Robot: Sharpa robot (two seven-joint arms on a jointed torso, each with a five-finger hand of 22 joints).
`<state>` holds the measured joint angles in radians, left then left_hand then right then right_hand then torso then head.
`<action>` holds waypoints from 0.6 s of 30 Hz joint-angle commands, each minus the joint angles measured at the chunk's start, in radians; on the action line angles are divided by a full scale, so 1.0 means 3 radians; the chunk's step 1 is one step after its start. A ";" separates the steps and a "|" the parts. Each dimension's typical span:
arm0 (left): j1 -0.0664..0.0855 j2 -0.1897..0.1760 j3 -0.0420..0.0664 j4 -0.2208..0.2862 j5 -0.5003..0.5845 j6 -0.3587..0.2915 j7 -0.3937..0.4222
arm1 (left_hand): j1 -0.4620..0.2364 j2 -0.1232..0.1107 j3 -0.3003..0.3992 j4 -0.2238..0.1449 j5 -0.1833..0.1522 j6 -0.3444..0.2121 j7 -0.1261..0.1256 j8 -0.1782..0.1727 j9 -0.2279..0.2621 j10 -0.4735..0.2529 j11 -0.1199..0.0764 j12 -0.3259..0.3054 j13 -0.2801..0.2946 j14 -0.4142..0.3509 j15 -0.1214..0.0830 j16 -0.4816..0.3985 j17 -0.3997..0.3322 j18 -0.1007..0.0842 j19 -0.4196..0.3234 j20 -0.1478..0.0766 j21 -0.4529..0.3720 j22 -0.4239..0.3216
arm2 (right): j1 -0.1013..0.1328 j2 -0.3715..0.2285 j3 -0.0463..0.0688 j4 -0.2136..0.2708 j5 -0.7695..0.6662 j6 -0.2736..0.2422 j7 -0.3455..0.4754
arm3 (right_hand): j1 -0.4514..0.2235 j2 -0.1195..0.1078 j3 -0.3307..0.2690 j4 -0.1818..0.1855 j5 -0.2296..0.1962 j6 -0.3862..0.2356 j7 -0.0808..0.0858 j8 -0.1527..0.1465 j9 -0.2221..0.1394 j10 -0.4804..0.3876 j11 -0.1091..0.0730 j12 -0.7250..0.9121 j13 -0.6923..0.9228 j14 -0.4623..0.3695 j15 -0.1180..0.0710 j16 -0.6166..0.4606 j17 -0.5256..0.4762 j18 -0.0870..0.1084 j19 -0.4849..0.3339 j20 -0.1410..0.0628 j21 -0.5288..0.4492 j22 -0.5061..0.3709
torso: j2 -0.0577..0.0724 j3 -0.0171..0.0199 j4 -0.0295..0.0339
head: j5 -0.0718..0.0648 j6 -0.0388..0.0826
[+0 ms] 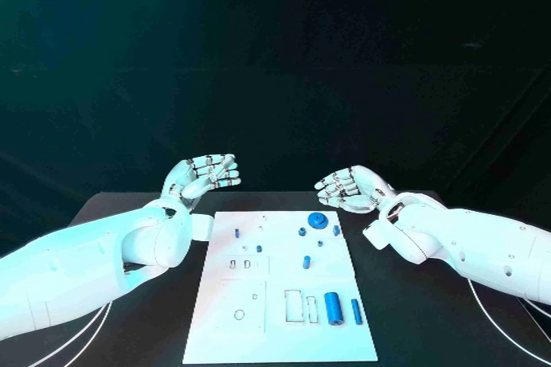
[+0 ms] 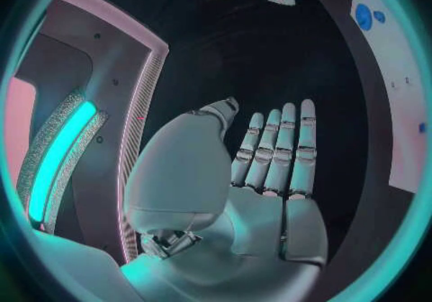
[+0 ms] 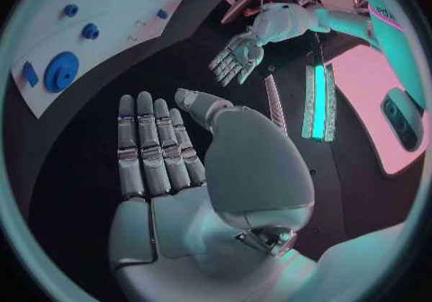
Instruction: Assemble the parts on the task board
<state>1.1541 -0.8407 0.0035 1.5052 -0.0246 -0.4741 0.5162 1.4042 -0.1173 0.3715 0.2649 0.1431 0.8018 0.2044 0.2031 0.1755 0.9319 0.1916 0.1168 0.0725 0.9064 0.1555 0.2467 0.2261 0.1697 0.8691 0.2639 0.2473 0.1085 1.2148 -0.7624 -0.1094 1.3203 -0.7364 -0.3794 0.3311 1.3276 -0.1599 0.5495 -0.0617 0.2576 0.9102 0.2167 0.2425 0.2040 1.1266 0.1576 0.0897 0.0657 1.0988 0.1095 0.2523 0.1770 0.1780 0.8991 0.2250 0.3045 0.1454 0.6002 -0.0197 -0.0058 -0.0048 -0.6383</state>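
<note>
Both hands hang above the far end of the table, holding nothing: the left hand [image 1: 202, 176] and the right hand [image 1: 351, 188] flank the board [image 1: 218, 335] from either side, palms turned inward, well clear of every part. In the wrist views the fingers of each lie straight and side by side, released, with no piece between them. This looks like a ready pose before any pick, so I judge the assembly barely begun or not begun at all.

The board lies flat in the middle of the table, long side running away from the robot. Parts are spread over it so each can be reached singly: a disc [image 1: 317, 219] at the far right corner, nearest the right hand; a small peg [image 1: 306, 262] near the middle; a cylinder [image 1: 333, 308] and a thin pin [image 1: 356, 311] lying side by side at the near right, beside pale rectangular outlines that are probably seats.
</note>
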 commanded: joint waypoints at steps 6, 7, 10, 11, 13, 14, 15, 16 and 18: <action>0.0027 -0.0175 0.0047 0.0286 -0.0068 0.0246 -0.0034 | -0.0008 -0.0060 0.0026 -0.0014 0.0002 0.0048 0.0055 0.0034 0.0012 0.0075 -0.0011 0.0001 0.0006 0.0049 -0.0016 0.0047 0.0061 0.0050 0.0080 -0.0016 0.0049 0.0012 | 0.0070 -0.0023 0.0022 0.0085 -0.1450 0.0113 -0.0642 | 0.0037 -0.0058 -0.0162 0.0009 -0.0008 0.0255 -0.0121 0.0053 0.0059 0.0417 -0.0154 -0.0046 0.0026 0.0461 -0.0188 0.0211 0.0307 0.0009 0.0245 -0.0189 0.0435 0.0261 | 0.0186 -0.0010 0.0015 | -0.0021 0.0026; 0.0028 -0.0195 0.0052 0.0319 -0.0070 0.0252 -0.0037 | -0.0007 -0.0062 0.0028 -0.0016 0.0001 0.0051 0.0054 0.0036 0.0013 0.0080 -0.0013 0.0001 0.0006 0.0051 -0.0017 0.0050 0.0065 0.0050 0.0084 -0.0018 0.0051 0.0012 | 0.0077 -0.0026 0.0025 0.0101 -0.1551 0.0105 -0.0690 | 0.0043 -0.0058 -0.0185 0.0010 -0.0010 0.0286 -0.0139 0.0057 0.0073 0.0462 -0.0170 -0.0054 0.0031 0.0506 -0.0210 0.0237 0.0358 0.0006 0.0260 -0.0212 0.0506 0.0308 | 0.0201 -0.0008 0.0017 | -0.0022 0.0028; 0.0030 -0.0244 0.0066 0.0406 -0.0072 0.0265 -0.0040 | -0.0005 -0.0063 0.0031 -0.0019 0.0001 0.0054 0.0054 0.0038 0.0014 0.0084 -0.0014 0.0001 0.0006 0.0052 -0.0018 0.0051 0.0069 0.0050 0.0088 -0.0019 0.0053 0.0012 | 0.0095 -0.0036 0.0032 0.0152 -0.1829 0.0099 -0.0823 | 0.0067 -0.0065 -0.0246 0.0001 -0.0014 0.0352 -0.0174 0.0051 0.0113 0.0564 -0.0221 -0.0073 0.0048 0.0691 -0.0275 0.0347 0.0532 0.0008 0.0323 -0.0284 0.0748 0.0472 | 0.0248 -0.0007 0.0022 | -0.0029 0.0034; 0.0031 -0.0255 0.0070 0.0428 -0.0073 0.0271 -0.0040 | -0.0005 -0.0063 0.0031 -0.0019 0.0001 0.0054 0.0054 0.0038 0.0014 0.0084 -0.0014 0.0001 0.0006 0.0052 -0.0018 0.0051 0.0069 0.0050 0.0088 -0.0019 0.0053 0.0012 | 0.0099 -0.0041 0.0034 0.0168 -0.1908 0.0103 -0.0858 | 0.0073 -0.0074 -0.0264 0.0000 -0.0015 0.0370 -0.0187 0.0038 0.0129 0.0587 -0.0237 -0.0083 0.0053 0.0767 -0.0302 0.0397 0.0621 0.0004 0.0345 -0.0318 0.0875 0.0561 | 0.0259 -0.0007 0.0025 | -0.0036 0.0030; 0.0032 -0.0267 0.0076 0.0463 -0.0079 0.0286 -0.0040 | -0.0004 -0.0063 0.0034 -0.0021 0.0001 0.0057 0.0056 0.0040 0.0015 0.0088 -0.0016 0.0000 0.0006 0.0052 -0.0019 0.0053 0.0072 0.0050 0.0090 -0.0020 0.0055 0.0013 | 0.0105 -0.0049 0.0037 0.0193 -0.2036 0.0113 -0.0911 | 0.0070 -0.0087 -0.0272 0.0008 -0.0020 0.0387 -0.0196 0.0007 0.0149 0.0596 -0.0249 -0.0088 0.0055 0.0861 -0.0328 0.0475 0.0762 0.0001 0.0347 -0.0354 0.1047 0.0687 | 0.0290 -0.0009 0.0041 | -0.0055 0.0037; 0.0033 -0.0270 0.0078 0.0478 -0.0083 0.0293 -0.0039 | 0.0001 -0.0062 0.0040 -0.0025 0.0003 0.0059 0.0056 0.0041 0.0016 0.0091 -0.0017 -0.0001 0.0006 0.0050 -0.0020 0.0053 0.0077 0.0050 0.0096 -0.0023 0.0058 0.0013 | 0.0108 -0.0051 0.0038 0.0204 -0.2117 0.0121 -0.0944 | 0.0072 -0.0098 -0.0271 0.0011 -0.0022 0.0391 -0.0204 -0.0015 0.0159 0.0591 -0.0253 -0.0088 0.0055 0.0928 -0.0345 0.0539 0.0853 0.0004 0.0370 -0.0375 0.1150 0.0760 | 0.0306 -0.0010 0.0053 | -0.0063 0.0041; 0.0033 -0.0273 0.0079 0.0489 -0.0086 0.0298 -0.0039 | 0.0002 -0.0062 0.0042 -0.0027 0.0003 0.0060 0.0056 0.0041 0.0016 0.0092 -0.0017 -0.0002 0.0006 0.0050 -0.0020 0.0054 0.0078 0.0050 0.0098 -0.0023 0.0059 0.0014 | 0.0109 -0.0051 0.0038 0.0211 -0.2169 0.0127 -0.0964 | 0.0070 -0.0099 -0.0267 0.0017 -0.0023 0.0389 -0.0200 -0.0031 0.0164 0.0584 -0.0254 -0.0090 0.0054 0.0954 -0.0351 0.0572 0.0903 0.0003 0.0368 -0.0381 0.1198 0.0797 | 0.0319 -0.0011 0.0059 | -0.0066 0.0046; 0.0034 -0.0276 0.0081 0.0503 -0.0089 0.0303 -0.0037 | 0.0003 -0.0062 0.0044 -0.0028 0.0004 0.0060 0.0056 0.0042 0.0017 0.0093 -0.0018 -0.0003 0.0005 0.0049 -0.0020 0.0053 0.0079 0.0050 0.0099 -0.0024 0.0060 0.0014 | 0.0110 -0.0048 0.0039 0.0217 -0.2230 0.0133 -0.0989 | 0.0063 -0.0120 -0.0265 0.0023 -0.0026 0.0370 -0.0188 -0.0069 0.0167 0.0513 -0.0253 -0.0083 0.0041 0.1071 -0.0360 0.0696 0.1018 0.0006 0.0428 -0.0397 0.1313 0.0873 | 0.0334 -0.0012 0.0064 | -0.0069 0.0047; 0.0034 -0.0280 0.0083 0.0523 -0.0093 0.0309 -0.0034 | 0.0005 -0.0062 0.0047 -0.0030 0.0005 0.0061 0.0057 0.0042 0.0017 0.0094 -0.0018 -0.0004 0.0005 0.0045 -0.0020 0.0052 0.0081 0.0049 0.0101 -0.0025 0.0062 0.0014 | 0.0112 -0.0039 0.0040 0.0225 -0.2343 0.0133 -0.1033 | 0.0046 -0.0148 -0.0243 0.0039 -0.0038 0.0362 -0.0177 -0.0105 0.0176 0.0391 -0.0233 -0.0096 0.0016 0.1109 -0.0359 0.0807 0.1136 0.0008 0.0443 -0.0405 0.1400 0.0938 | 0.0363 -0.0015 0.0069 | -0.0073 0.0049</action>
<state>1.1614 -0.9242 0.0271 1.6553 -0.0399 -0.4152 0.5022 1.4024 -0.1267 0.3811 0.2552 0.1430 0.8124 0.2084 0.2123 0.1794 0.9531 0.1842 0.1163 0.0733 0.9151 0.1467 0.2580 0.2495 0.1697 0.8900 0.2571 0.2623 0.1119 1.2479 -0.7760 -0.0981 1.3841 -1.3026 -0.3578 0.0814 1.3389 -0.1966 0.4758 -0.0552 0.2511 1.0155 0.1595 0.2143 0.2560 1.2523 0.0875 0.0630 0.0731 1.4365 -0.0058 0.4844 0.5071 0.1779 1.0272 0.1031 0.7152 0.4204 0.6908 -0.0229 0.0089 -0.0240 -0.6252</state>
